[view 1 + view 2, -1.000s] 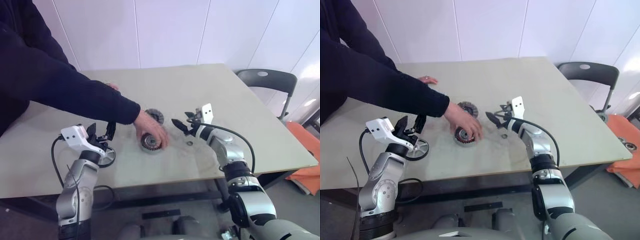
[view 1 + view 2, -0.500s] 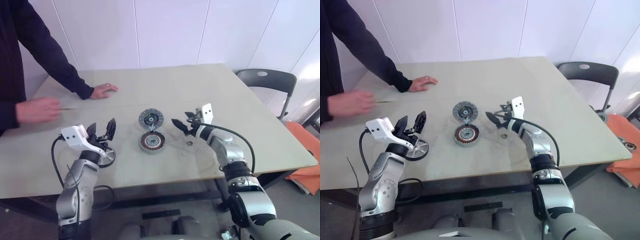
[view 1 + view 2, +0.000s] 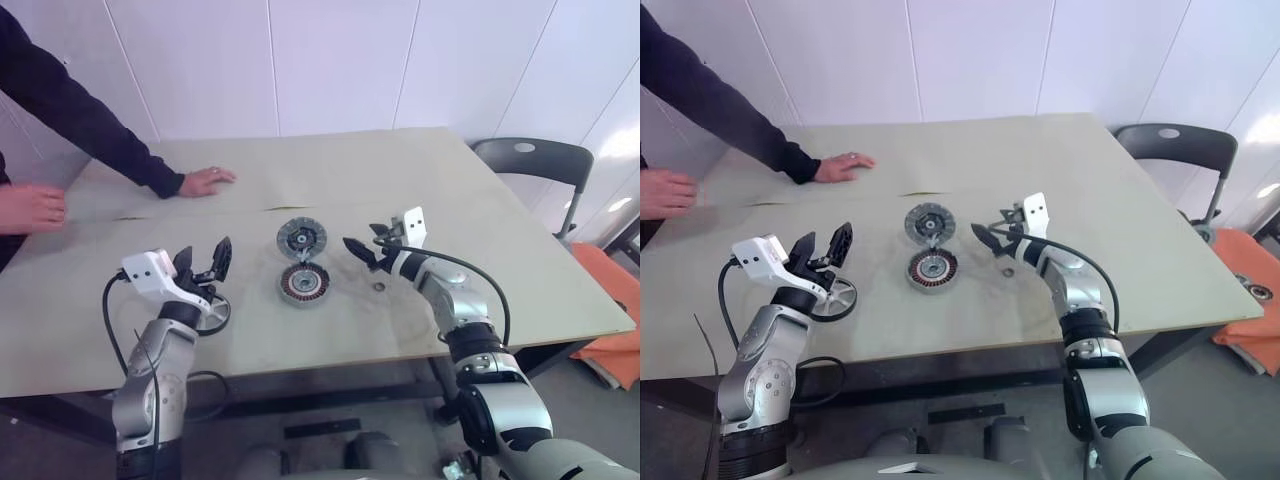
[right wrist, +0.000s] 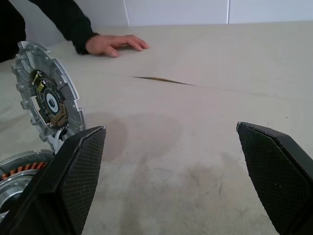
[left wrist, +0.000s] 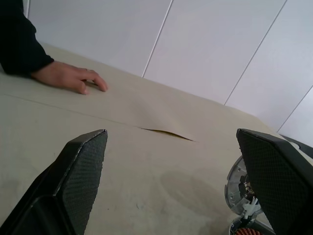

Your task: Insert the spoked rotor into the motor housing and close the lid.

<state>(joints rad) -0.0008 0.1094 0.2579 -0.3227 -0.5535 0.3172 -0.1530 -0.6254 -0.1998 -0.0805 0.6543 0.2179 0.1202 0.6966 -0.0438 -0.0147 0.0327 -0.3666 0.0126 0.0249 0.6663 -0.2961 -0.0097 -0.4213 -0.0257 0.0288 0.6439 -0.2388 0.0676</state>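
Copper-wound motor housing mid-table, ribbed grey lid just behind, spoked rotor apart

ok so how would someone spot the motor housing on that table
Start at the middle of the beige table, between the two claws. The motor housing is the low dark ring filled with copper-brown windings, nearer the robot. The grey lid just behind it stands tilted up and shows no copper.

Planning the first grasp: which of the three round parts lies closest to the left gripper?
The spoked rotor, the open silver wheel just below the left gripper; housing and lid sit mid-table.
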